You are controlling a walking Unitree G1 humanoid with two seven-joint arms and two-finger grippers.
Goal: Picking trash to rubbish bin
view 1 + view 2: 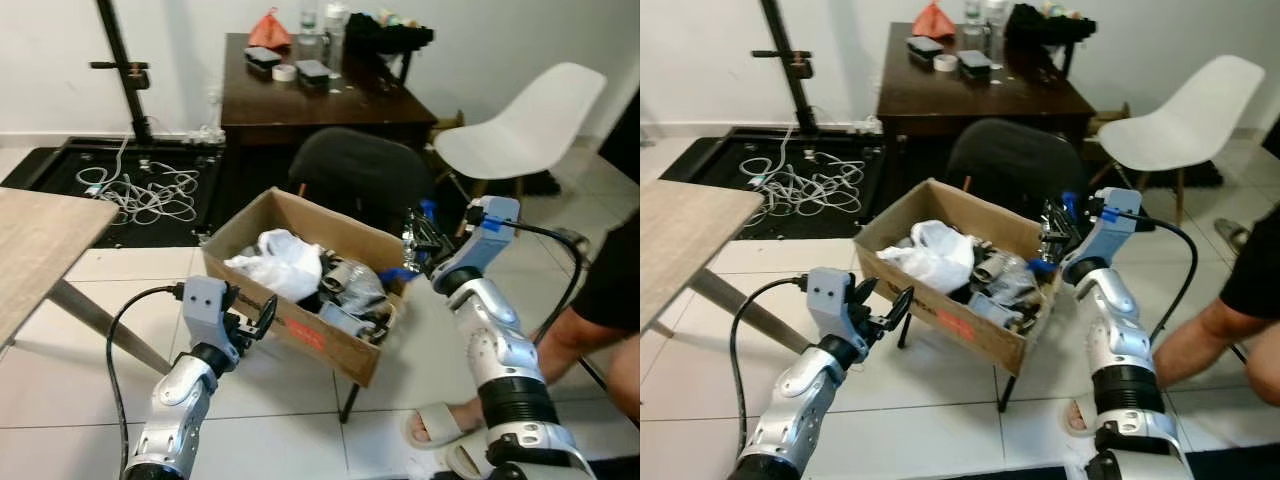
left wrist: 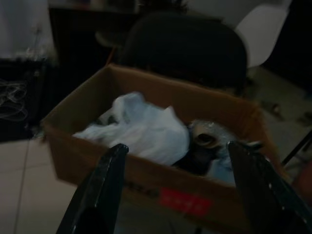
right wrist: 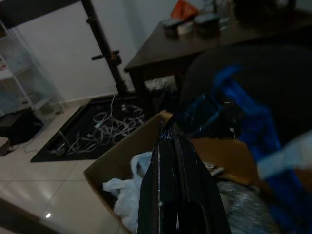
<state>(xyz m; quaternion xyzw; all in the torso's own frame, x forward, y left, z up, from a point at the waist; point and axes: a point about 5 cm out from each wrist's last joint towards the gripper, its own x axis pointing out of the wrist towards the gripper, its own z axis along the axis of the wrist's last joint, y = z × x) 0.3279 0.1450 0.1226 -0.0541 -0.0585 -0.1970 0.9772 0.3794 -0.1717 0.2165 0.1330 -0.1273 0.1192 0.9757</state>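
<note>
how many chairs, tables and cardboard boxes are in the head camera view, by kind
chairs: 2 (black chair, white chair)
tables: 2 (dark wooden table, light wooden table)
cardboard boxes: 1 (cardboard box)
total: 5

The box (image 1: 300,330) is matt brown cardboard; the bag (image 1: 278,262) inside looks thin, crinkled white plastic; the wrapper (image 3: 204,114) is glossy dark film; the desk (image 1: 320,105) is dark polished wood; the floor (image 1: 60,380) is glossy pale tile.
</note>
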